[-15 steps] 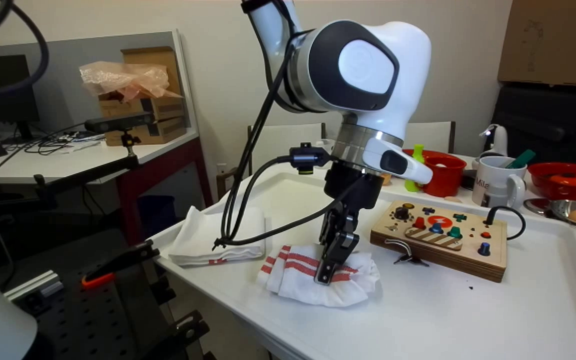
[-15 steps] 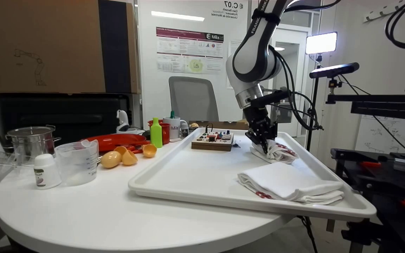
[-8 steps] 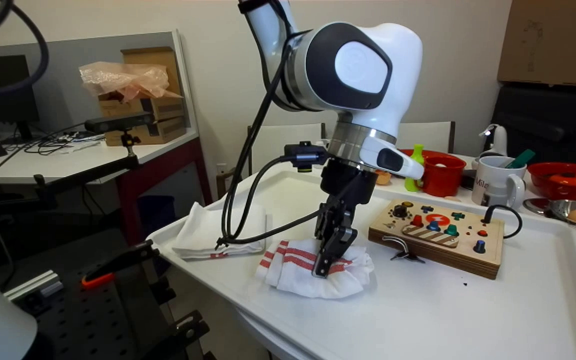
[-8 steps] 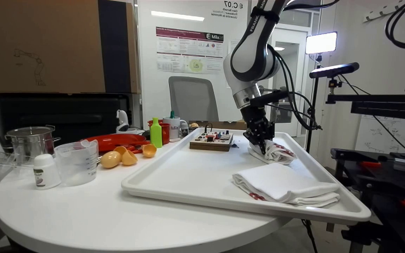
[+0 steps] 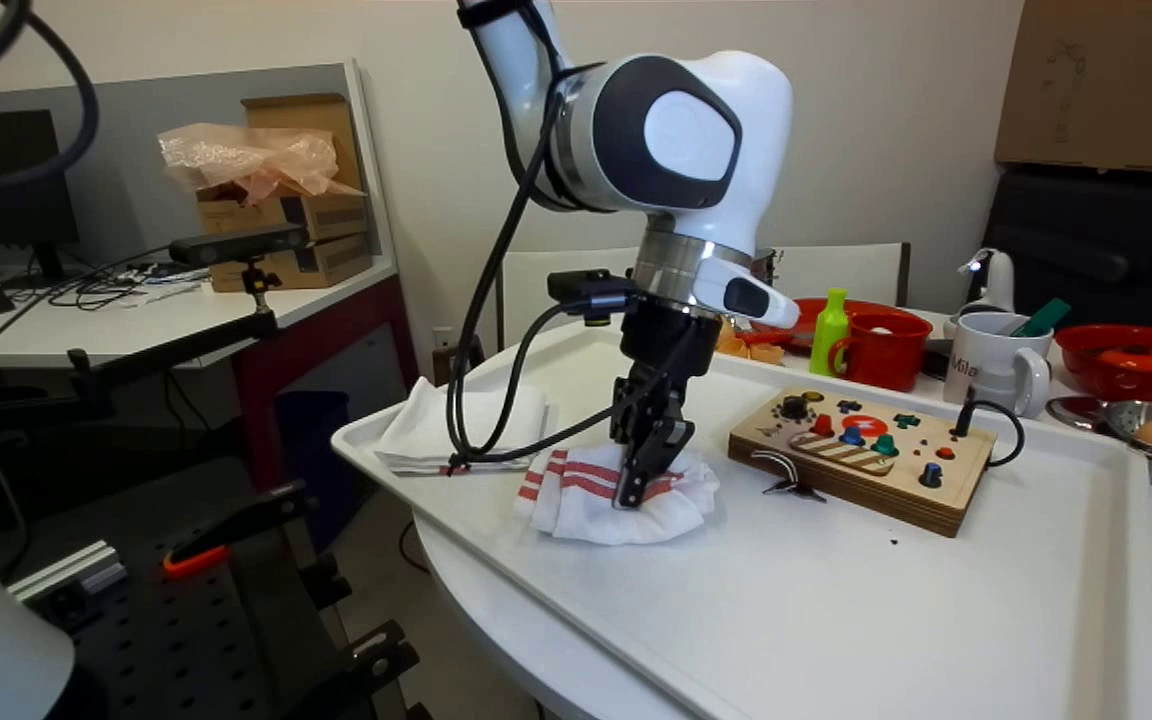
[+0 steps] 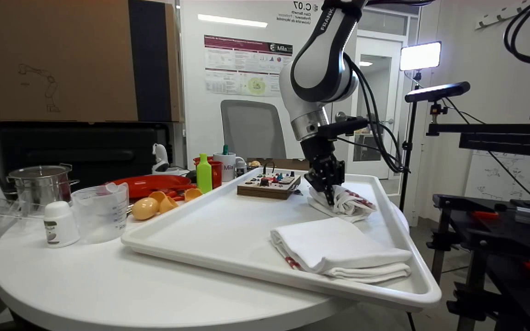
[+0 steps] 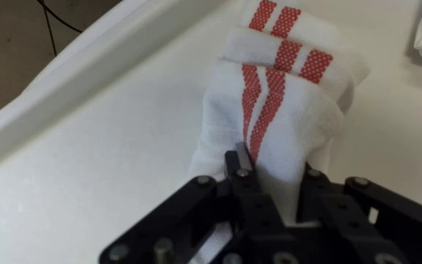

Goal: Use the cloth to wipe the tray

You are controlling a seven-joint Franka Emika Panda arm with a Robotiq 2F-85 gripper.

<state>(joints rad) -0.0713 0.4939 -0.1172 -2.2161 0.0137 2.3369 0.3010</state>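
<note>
On the tray (image 5: 836, 610), the tool (image 7: 275, 167) (jaws slightly parted) pinches the bunched, red-striped cloth (image 7: 280, 99).

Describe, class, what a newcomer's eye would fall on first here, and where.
The white robot arm over the tray probably comes first, its tool closed on a red-striped cloth. Next, perhaps, comes the wooden box with coloured knobs, also on the tray, then the folded cloth near one corner.

On the tray (image 5: 836, 610), atop the table (image 6: 108, 276)
In an exterior view, runs from second cloth (image 5: 484, 412), left, past cloth (image 5: 668, 510) in pincer (image 5: 630, 492) to control box (image 5: 861, 458), right, with bottle (image 5: 829, 337) and mug (image 5: 984, 362) behind.
</note>
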